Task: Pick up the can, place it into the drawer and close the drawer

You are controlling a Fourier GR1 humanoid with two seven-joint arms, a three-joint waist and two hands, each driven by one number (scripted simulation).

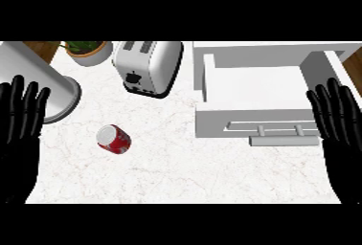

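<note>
The head view, the only one, looks steeply down on a pale marbled counter. The red can stands left of centre on the bare counter, its silver top facing up and its body leaning a little in this steep view (whether it is truly tilted I cannot tell). Nothing touches it.

The open drawer lies to the right, a white box with its handle on the front edge nearest the robot; it holds nothing that shows. Behind the can stands a chrome toaster, and further left a potted plant and a large grey cylinder.

The left hand shows at the view's left edge, fingers straight, spread and pointing up, holding nothing. The right hand mirrors it at the right edge, fingers likewise straight and apart, lying over the drawer's right side. Both are well apart from the can, so the pick-up has not begun.

As I judge it, the risks lie ahead. The can is round and smooth, so fingers arriving off-centre could nudge it over and send it rolling toward the toaster or the counter's edge. Carried across, it could clip the drawer's near wall. If it is left standing tall in the drawer, closing might catch it.
</note>
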